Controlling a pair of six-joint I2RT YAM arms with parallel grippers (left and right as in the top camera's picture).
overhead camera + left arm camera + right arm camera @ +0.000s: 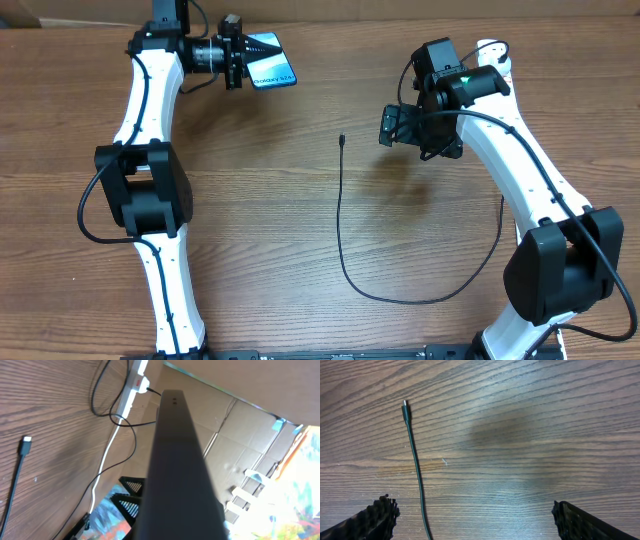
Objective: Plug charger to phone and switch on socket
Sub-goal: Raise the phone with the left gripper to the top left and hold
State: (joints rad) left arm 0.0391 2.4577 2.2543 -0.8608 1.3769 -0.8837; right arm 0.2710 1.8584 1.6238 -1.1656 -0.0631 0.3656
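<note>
Wood-grain laminate, brown with dark streaks, forms the table (300, 200) surface. In the left wrist view, flattened cardboard boxes (240, 425) stand past the table edge, and the area towards 3 o'clock is washed out by bright light.

Phone (270, 60): a slim rectangle with a dark rim and a lit blue-teal screen bearing small "Galaxy S24" text. In the overhead view it is held at about 11 o'clock above the table. The left gripper (240, 52) is closed on its left end, one finger on each face. In the left wrist view the phone appears edge-on as a dark bar running up the middle of the frame.

Charger (340, 220): a thin black cable with a small connector tip. The tip lies flat on the table near the centre. From there the cable runs straight towards 6 o'clock, loops round through 5 o'clock and rises towards the right arm. Nothing touches the tip.

Right gripper (400, 125): jaws fully apart and holding nothing. It hovers at about 3 o'clock from the tip. In the right wrist view the cable passes just inside one finger (375, 520) (whether it touches cannot be told).

Socket (132, 390): a white elongated strip with a red switch, seen in the left wrist view at about 11 o'clock. Its white cord (102, 467) trails across the table towards 7 o'clock.
</note>
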